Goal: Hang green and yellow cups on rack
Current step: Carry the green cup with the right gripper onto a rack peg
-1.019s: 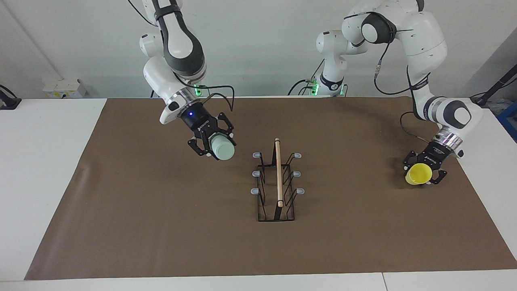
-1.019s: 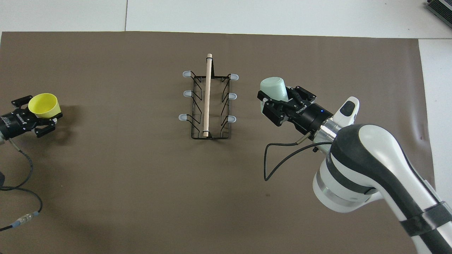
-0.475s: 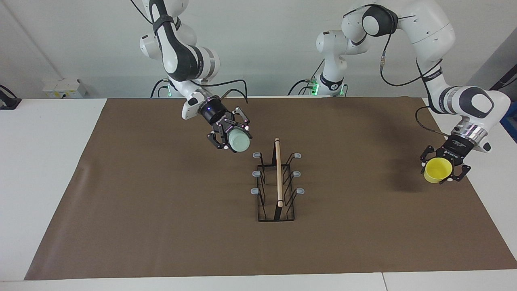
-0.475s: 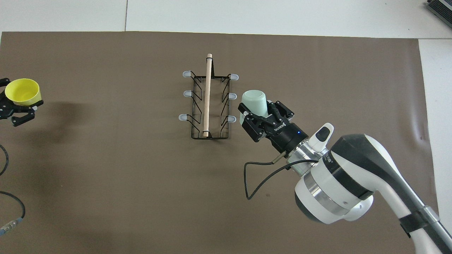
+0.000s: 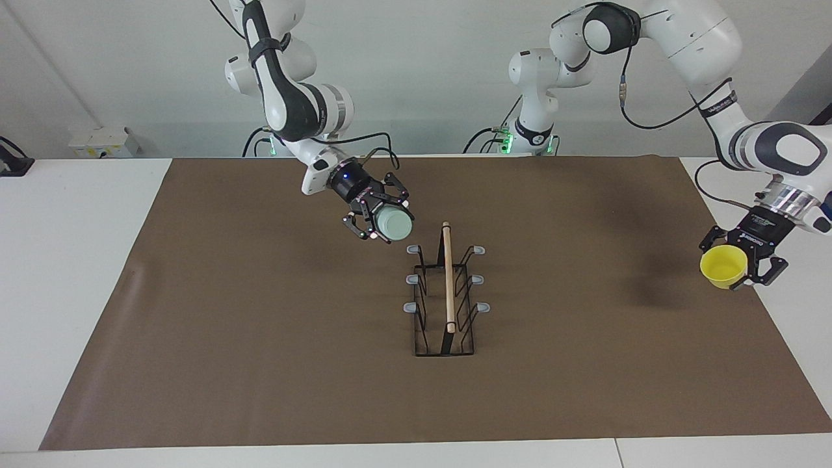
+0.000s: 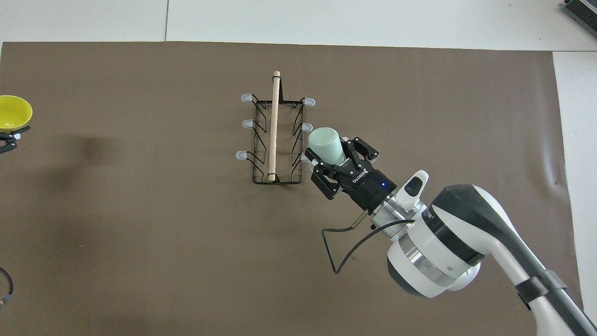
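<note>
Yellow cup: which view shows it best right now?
The facing view: the yellow cup shows whole there, mouth open toward the camera, held in the left gripper over the mat's edge. The overhead view cuts it off at the frame's edge, showing only part.

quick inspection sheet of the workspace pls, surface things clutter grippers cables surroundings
surface: brown mat over a white table.
job's things: rack upright mid-mat, all prongs bare; green cup and yellow cup both held in the air.
clutter: nothing seen.
grippers: right gripper shut on green cup beside the rack's prongs at the robots' end; left gripper shut on yellow cup over the mat's edge.
cables: black cable loops from the right wrist.
surroundings: white wall, white box near it.
</note>
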